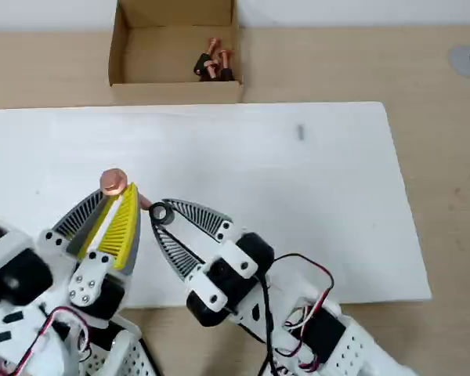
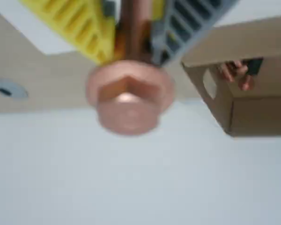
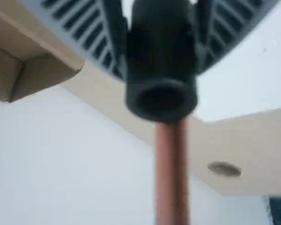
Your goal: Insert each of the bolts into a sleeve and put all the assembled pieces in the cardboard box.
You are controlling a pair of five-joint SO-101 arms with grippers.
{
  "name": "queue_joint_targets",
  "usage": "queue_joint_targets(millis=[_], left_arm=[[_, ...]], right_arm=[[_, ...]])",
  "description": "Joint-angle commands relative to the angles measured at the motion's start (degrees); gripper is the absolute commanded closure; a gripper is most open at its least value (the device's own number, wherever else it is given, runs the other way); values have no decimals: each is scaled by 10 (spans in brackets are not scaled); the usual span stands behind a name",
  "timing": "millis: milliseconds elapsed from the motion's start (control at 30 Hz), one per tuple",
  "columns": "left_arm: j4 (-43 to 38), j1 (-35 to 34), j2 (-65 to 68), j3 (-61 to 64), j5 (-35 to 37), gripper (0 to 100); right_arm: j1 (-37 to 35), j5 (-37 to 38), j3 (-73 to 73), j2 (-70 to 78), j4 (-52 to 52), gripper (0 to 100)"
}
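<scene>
Copper bolt [image 1: 113, 182] was clenched by its shaft in the left end effector [image 1: 117, 194], between one yellow finger and one grey one, with the flanged hexagonal head sticking out past the fingertips. The arm stood low at the near left part of the white sheet [image 1: 298, 219] that covered much of the bench [image 1: 446, 157]. Just beside it, the right end effector [image 1: 163, 216] was grasping the black sleeve [image 1: 160, 211] between its two grey ribbed fingers, the open mouth of the sleeve facing away from the wrist. The bolt's shaft ran from the head towards the sleeve, and its end was beside the sleeve, not inside it. Both pieces were held above the sheet. Well apart from them, at the far edge of the sheet, sat the cardboard box [image 1: 119, 55], open at the top. Several assembled pieces [image 1: 214, 63], copper bolts in black sleeves, lay together in its right-hand part. A small grey disc [image 1: 466, 59] was set into the bench at the far right.
</scene>
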Motion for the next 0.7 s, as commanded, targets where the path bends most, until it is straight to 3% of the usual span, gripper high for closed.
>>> queue_joint_targets(millis=[0, 667], left_arm=[[-11, 18, 2, -37, 3, 995], [29, 22, 2, -38, 4, 995]], right_arm=[[-7, -6, 9, -3, -13, 988], [-5, -6, 17, -3, -13, 989]])
